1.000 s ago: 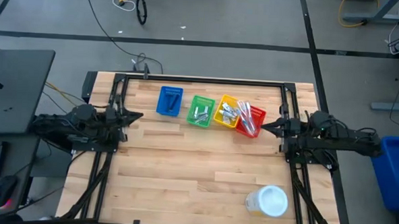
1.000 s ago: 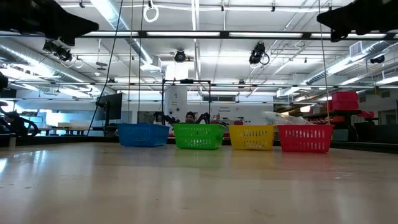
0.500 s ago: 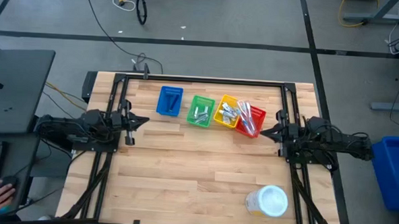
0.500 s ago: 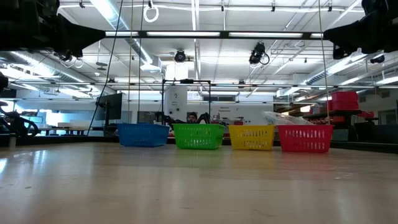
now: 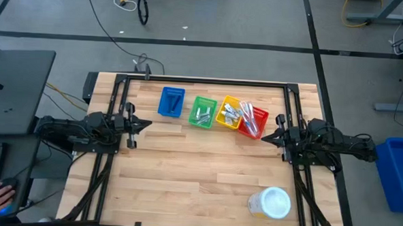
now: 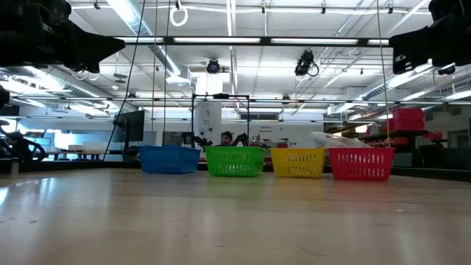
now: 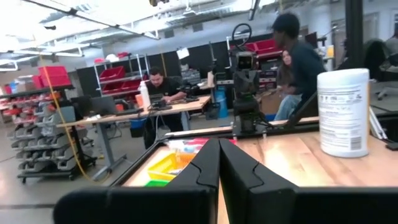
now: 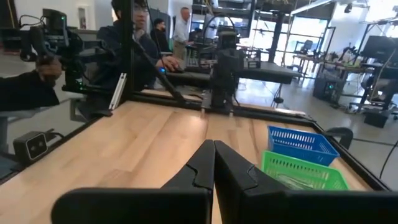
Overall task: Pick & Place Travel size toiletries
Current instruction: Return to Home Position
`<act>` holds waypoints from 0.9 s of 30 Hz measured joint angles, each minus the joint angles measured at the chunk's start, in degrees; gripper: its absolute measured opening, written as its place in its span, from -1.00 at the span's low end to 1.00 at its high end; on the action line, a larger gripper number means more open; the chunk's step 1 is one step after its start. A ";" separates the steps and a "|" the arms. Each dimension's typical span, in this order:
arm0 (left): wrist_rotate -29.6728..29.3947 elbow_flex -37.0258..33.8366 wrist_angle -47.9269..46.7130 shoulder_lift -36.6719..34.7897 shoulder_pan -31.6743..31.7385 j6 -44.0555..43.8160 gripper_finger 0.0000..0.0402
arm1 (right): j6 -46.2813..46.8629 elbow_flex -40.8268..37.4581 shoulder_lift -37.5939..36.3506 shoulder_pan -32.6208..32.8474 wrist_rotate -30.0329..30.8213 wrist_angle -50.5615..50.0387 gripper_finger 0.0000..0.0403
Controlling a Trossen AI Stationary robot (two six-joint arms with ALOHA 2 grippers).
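Well, both arms are parked at the sides of the bench (image 5: 185, 167), and over the last second they have only sunk a shade and nudged inward. The left hand (image 5: 146, 123) is closed on nothing, and the right hand (image 5: 265, 138) is pinched shut and empty too. That looks like a homing move, not a reach. The travel size toiletries (image 5: 203, 115) sit sorted in the blue basket (image 5: 172, 90), green basket (image 5: 205, 98), yellow basket (image 5: 229, 98) and red basket (image 5: 261, 115); no loose item shows on the wood. The job looks finished. The white container (image 5: 271, 202) carries a printed label, too small to read.
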 joint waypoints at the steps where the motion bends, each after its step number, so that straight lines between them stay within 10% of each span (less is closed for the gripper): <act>1: -0.32 0.00 -0.18 0.00 0.01 -0.28 -0.95 | 0.00 -0.04 0.00 -0.02 0.00 0.08 -0.96; 27: 3.06 -0.09 -0.21 0.02 0.01 -14.50 -0.80 | -0.03 -8.96 0.02 -0.02 0.05 13.24 -0.95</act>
